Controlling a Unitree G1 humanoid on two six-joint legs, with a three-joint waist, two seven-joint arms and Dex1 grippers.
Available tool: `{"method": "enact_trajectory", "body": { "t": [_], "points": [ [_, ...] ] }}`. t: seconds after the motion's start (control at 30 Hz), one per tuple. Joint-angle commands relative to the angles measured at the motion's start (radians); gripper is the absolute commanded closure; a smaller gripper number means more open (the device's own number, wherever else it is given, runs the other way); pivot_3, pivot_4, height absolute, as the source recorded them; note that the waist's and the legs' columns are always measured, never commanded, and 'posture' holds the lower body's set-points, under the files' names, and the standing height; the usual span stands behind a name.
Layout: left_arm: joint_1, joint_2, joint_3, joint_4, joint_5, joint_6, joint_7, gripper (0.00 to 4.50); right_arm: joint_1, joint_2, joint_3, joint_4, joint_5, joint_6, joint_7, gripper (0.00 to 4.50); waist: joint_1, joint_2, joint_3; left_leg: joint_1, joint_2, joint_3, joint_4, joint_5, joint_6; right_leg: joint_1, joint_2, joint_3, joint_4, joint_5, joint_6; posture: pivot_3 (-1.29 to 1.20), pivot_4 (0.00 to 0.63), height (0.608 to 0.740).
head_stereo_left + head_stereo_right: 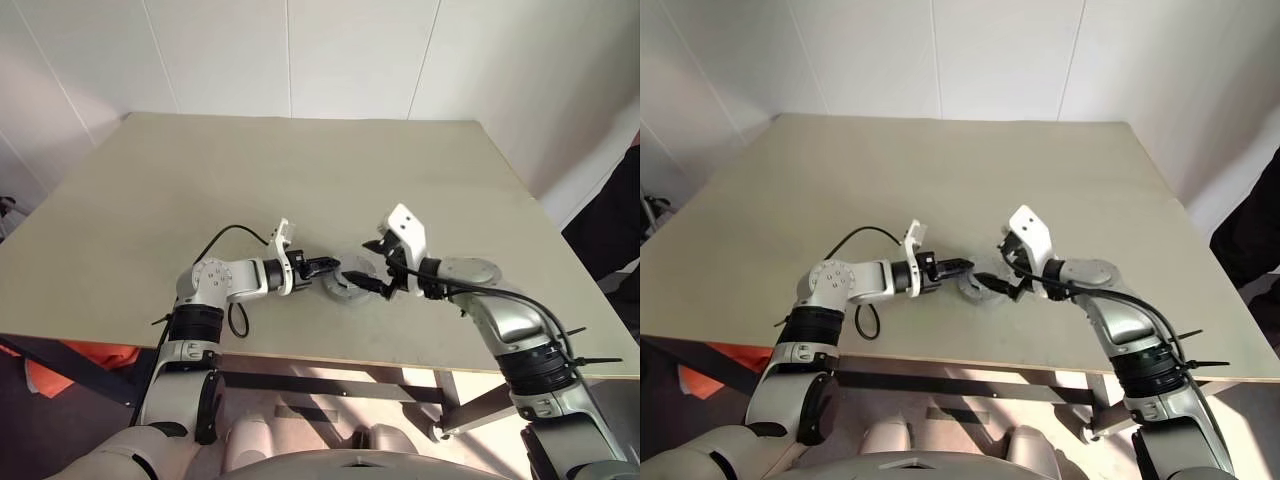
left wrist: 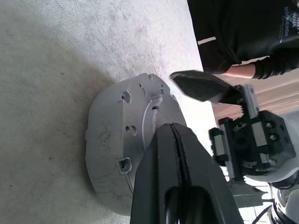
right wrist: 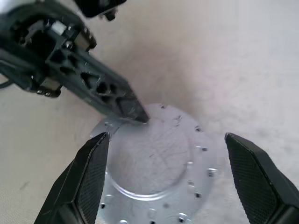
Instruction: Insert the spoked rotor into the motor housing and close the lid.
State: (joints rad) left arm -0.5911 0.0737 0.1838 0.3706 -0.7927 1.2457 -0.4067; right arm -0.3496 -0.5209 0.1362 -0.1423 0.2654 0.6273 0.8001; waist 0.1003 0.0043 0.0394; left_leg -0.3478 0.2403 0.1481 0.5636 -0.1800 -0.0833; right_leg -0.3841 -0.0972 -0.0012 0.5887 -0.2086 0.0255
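Observation:
The lid (image 3: 154,161), a flat grey disc with small holes around a raised centre, lies on the table near its front edge. It sits on a thick grey body, the motor housing (image 2: 105,154), with a seam between them. The spoked rotor is hidden. My left gripper (image 1: 335,266) is shut with nothing in it, and its tip (image 3: 138,114) is at the lid's top face. My right gripper (image 3: 166,136) hangs open just above the lid (image 1: 350,284), one finger (image 3: 91,172) on each side, touching nothing.
The beige table (image 1: 300,180) stretches wide behind the parts. Its front edge (image 1: 330,362) runs just behind my arms. A person in a black sleeve (image 2: 243,37) stands off the table's right side.

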Motion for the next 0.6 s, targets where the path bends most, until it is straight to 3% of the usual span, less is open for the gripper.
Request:
{"method": "enact_trajectory", "body": {
  "t": [0.03, 0.17, 0.47, 0.6],
  "points": [
    [0.012, 0.011, -0.038, 0.065, 0.076, 0.010, 0.036, 4.50, -0.029, -0.034, -0.087, -0.121, 0.096, 0.032, 0.039, 0.06, 0.000, 0.000, 0.000, 0.001, 0.000, 0.000, 0.000, 0.000, 0.000, 0.000, 0.000, 0.000, 0.000, 0.000, 0.000, 0.00, 0.000, 0.740],
    [0.000, 0.007, -0.059, 0.076, 0.083, 0.000, 0.016, 4.50, -0.039, -0.041, -0.181, -0.167, 0.214, 0.131, 0.035, 0.06, 0.004, 0.001, -0.001, 0.001, 0.000, 0.000, -0.002, 0.000, 0.000, 0.000, 0.000, 0.000, 0.000, 0.000, 0.001, 0.00, 0.000, 0.740],
    [-0.025, 0.003, -0.070, 0.108, 0.103, -0.031, -0.015, 4.50, -0.058, 0.059, -0.490, 0.092, 0.427, 0.639, -0.214, 0.06, 0.008, 0.002, -0.001, 0.000, -0.003, 0.000, -0.002, 0.000, 0.000, 0.000, -0.004, -0.001, -0.003, 0.000, 0.001, 0.00, 0.000, 0.740],
    [-0.020, 0.001, -0.069, 0.107, 0.106, -0.034, -0.015, 4.50, -0.046, 0.084, -0.551, 0.108, 0.489, 0.810, -0.241, 0.06, 0.009, 0.006, -0.002, -0.001, -0.005, 0.001, -0.002, 0.001, -0.001, 0.000, -0.007, -0.002, -0.003, 0.000, 0.001, 0.00, 0.000, 0.740]
  ]
}}
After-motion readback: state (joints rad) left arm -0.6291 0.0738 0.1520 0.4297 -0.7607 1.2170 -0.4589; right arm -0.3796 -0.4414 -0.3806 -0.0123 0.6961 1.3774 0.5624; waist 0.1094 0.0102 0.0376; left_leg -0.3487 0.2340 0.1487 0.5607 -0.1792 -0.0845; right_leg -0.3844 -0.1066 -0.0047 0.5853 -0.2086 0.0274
